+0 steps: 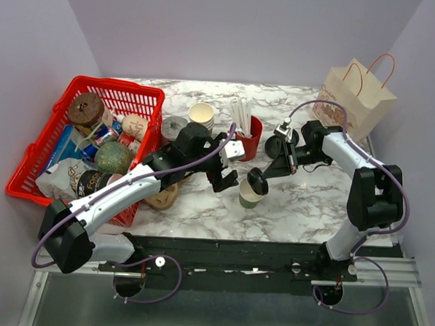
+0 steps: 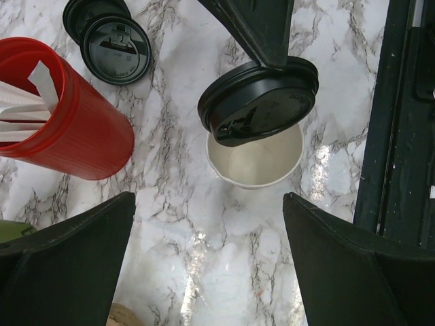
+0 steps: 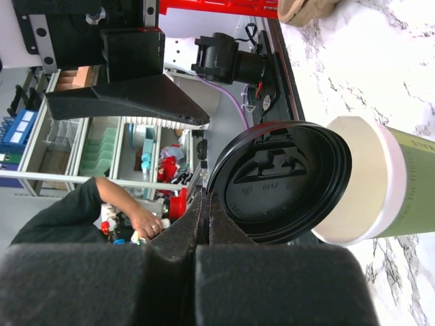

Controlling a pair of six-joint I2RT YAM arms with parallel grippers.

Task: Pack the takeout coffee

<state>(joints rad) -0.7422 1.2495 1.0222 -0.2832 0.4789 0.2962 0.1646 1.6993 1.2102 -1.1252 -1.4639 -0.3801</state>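
Top external view: where does the cup [image 1: 249, 199] stand?

On the marble table [image 1: 303, 204], between the two arms, on the near side of the red straw cup [image 1: 249, 138] and close to the black rail [image 1: 235, 248] at the near edge. The red basket [image 1: 97, 98] is well to its left, and the paper bag [image 1: 356, 97] is far off at the back right.

What does it look like?

Small, paper, olive-green outside and cream inside, with a pale rolled rim. The left wrist view looks straight down into it, and only cream paper shows.

Which way does it point?

Upright: mouth up, base on the table, long axis vertical.

And the lid [image 2: 262, 102]?

Round, black plastic, with raised moulding on top. It is not seated. It hangs tilted over the mouth and covers part of the opening, with the rest bare. Whether its low edge touches the rim, I cannot tell.

Who has it?

The right gripper [image 3: 206, 210]. Its fingers are pinched together on the lid's edge, plain in the right wrist view.

The left gripper [image 2: 209, 204]?

Fingers spread wide, gripping nothing, poised above the table just beside the cup. Two spare lids [image 2: 115, 49] lie overlapping beside the red straw cup.
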